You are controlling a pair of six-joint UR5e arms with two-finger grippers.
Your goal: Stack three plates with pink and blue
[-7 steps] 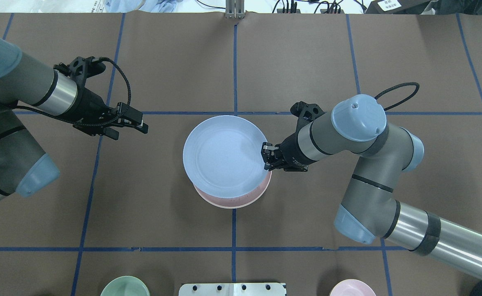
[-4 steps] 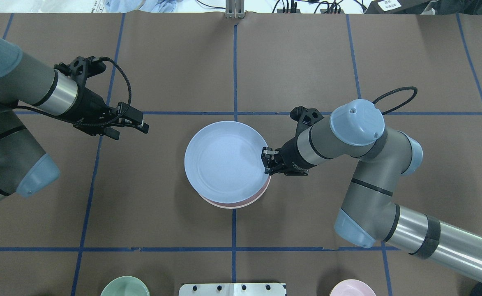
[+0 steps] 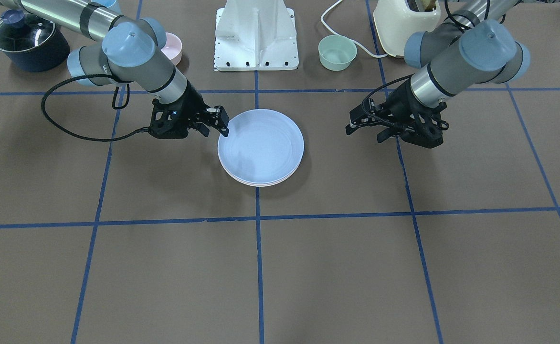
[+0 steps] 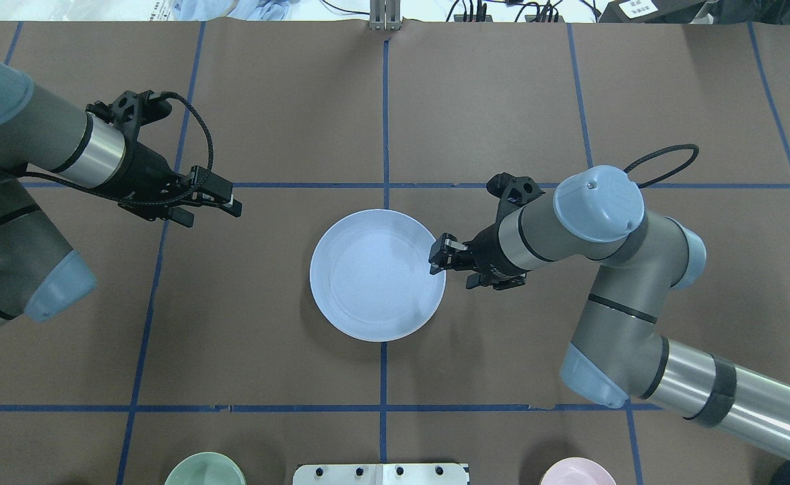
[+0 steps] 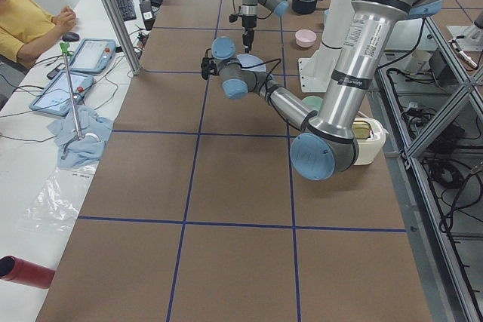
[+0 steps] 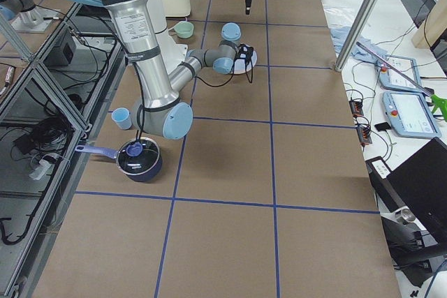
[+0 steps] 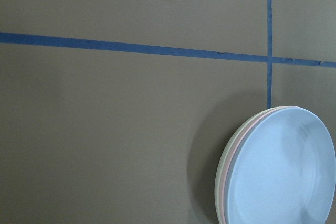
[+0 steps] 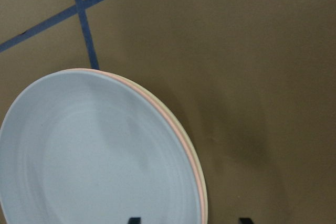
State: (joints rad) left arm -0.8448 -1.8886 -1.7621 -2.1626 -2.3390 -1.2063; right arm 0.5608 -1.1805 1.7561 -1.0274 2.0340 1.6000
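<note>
a: what are the fingertips (image 8: 134, 220) of the right gripper (image 4: 436, 258) doing?
b: they're standing apart, one on each side of the stack's rim, pinching nothing. the gripper is hovering at the right edge of the light blue round shallow plastic plate (image 4: 378, 283), a spot that, to my eye, fits letting go rather than carrying.
a: and where is that plate lying?
b: it's sitting flat on top, near the middle of the brown paper-covered table (image 4: 267, 101). under it the pale pink round shallow plate (image 8: 178, 129) is showing as a thin rim, and the cream-white round shallow plate (image 8: 198, 161) is peeking out lowest (only the wrist views are showing those edges clearly).
a: so the stacking is looking done?
b: i'm judging so: three rims, nested and level.
a: the left gripper (image 4: 214, 214)?
b: its fingers are looking spread and carrying nothing. it's hanging well apart from the stack, likely so as not to be crowding it.
a: any containers?
b: the blue plate is holding nothing. by the robot's base, the small deep green bowl (image 3: 337, 52) is showing nothing inside. the small deep pink bowl (image 3: 174, 48) is partly hiding behind the right arm, so i can't tell. the dark blue pot with a glass lid (image 3: 26, 40) is sitting covered, contents unseen.
</note>
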